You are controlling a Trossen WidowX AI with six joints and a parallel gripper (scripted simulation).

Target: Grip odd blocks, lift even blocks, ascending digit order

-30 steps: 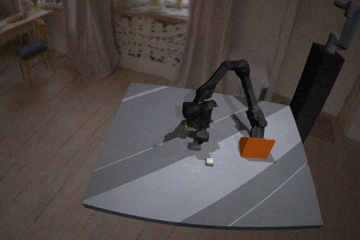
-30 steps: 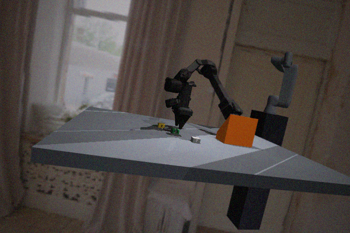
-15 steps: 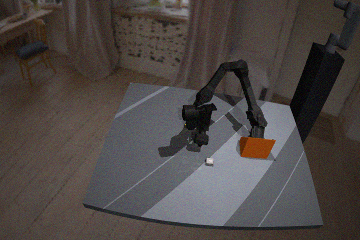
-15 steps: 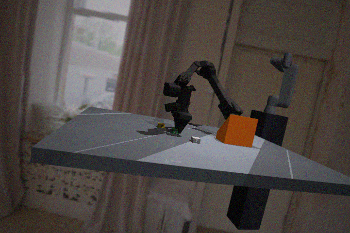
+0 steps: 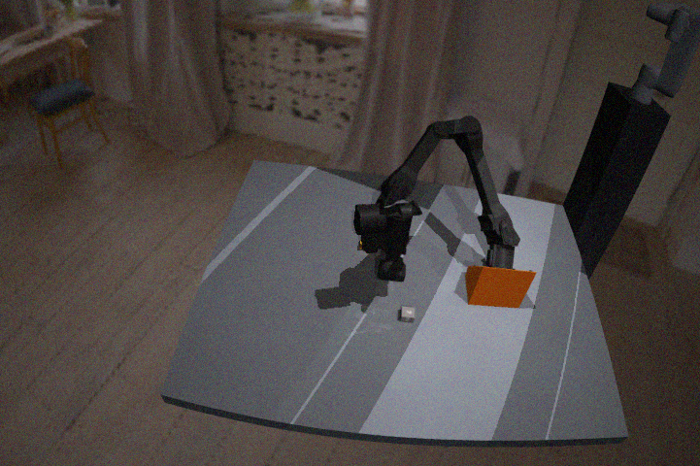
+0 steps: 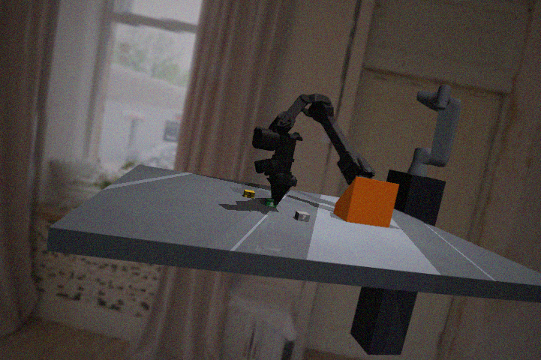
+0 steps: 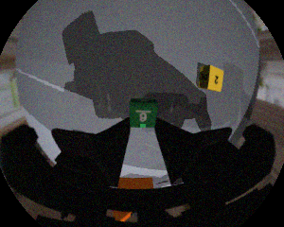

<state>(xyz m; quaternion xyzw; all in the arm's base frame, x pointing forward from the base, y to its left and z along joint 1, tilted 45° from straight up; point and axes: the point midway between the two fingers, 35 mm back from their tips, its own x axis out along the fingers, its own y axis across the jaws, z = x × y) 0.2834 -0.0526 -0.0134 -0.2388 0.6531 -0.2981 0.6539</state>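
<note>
A green block [image 6: 268, 202] [image 7: 143, 108] sits on the table; in the wrist view its digit looks like a 6 or 9 with a bar above it. My gripper [image 6: 275, 204] [image 7: 142, 120] points down with a fingertip against each side of it, shut on it at table level. In the top view the arm hides this block. A yellow block [image 6: 248, 193] [image 7: 216, 78] showing a 2 stands apart, right of the gripper in the wrist view. A white block [image 5: 408, 312] [image 6: 302, 216] stands on the other side; its digit is too small to read, and the wrist view does not show it.
A large orange wedge-shaped block [image 5: 499, 288] [image 6: 371, 201] [image 7: 135, 183] stands by the arm's base on the grey table [image 5: 251, 351] [image 6: 151, 220]. The arm's shadow falls around the green block. A grey arm on a black pedestal [image 5: 616, 164] stands beyond the table edge.
</note>
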